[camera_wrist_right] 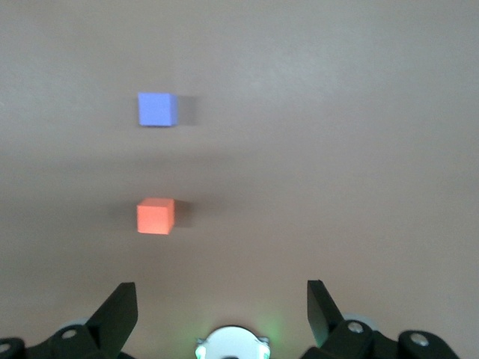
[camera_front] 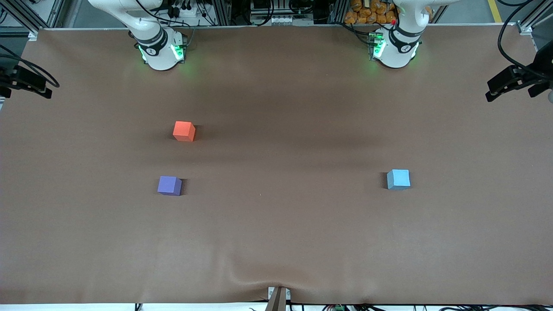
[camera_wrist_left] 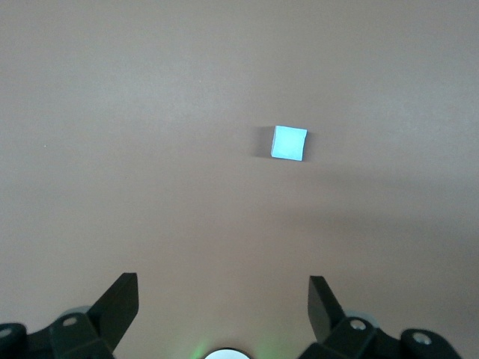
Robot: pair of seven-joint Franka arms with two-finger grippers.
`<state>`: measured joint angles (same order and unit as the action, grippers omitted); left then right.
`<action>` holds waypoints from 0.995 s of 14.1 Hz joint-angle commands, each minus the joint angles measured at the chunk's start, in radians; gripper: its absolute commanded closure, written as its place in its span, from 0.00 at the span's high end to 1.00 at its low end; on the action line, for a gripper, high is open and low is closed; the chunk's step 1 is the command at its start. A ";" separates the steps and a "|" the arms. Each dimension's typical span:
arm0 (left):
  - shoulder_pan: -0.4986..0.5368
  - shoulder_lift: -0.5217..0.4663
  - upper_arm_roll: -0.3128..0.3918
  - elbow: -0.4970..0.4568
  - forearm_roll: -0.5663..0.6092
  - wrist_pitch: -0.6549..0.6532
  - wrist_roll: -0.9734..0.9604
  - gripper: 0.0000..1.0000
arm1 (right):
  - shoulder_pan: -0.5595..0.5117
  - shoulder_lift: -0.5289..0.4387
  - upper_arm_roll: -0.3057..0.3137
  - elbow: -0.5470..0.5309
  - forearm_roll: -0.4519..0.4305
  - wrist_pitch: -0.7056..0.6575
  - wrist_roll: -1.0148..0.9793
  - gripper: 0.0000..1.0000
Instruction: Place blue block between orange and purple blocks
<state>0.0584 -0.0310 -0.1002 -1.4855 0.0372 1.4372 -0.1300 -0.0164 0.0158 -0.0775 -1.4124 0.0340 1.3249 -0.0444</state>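
Two pincers, left pincer (camera_wrist_left: 223,303) and right pincer (camera_wrist_right: 221,303), spread wide, empty, blue block (camera_front: 398,179) untouched.

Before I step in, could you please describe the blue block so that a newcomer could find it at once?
Start at the left arm's end of the brown table, where one cube sits alone. That is the blue block, far from the orange block and the purple block. It is pale sky-blue, much lighter than the purple one.

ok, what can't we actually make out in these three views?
- Front view: both grippers partly out of frame, arms cut off by the top edge.
- Left wrist view: only the blue block shows; orange and purple blocks lie outside it.
- Right wrist view: orange block and purple block clear; blue block outside it.
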 commanded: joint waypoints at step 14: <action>0.007 0.017 -0.012 -0.041 -0.077 0.043 0.023 1.00 | -0.031 0.010 0.013 0.016 0.034 0.034 -0.012 1.00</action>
<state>0.0564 -0.0126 -0.1079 -1.4916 -0.0217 1.4427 -0.1201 -0.0431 0.0170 -0.0690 -1.4121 0.0585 1.3523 -0.0500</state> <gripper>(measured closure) 0.000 0.000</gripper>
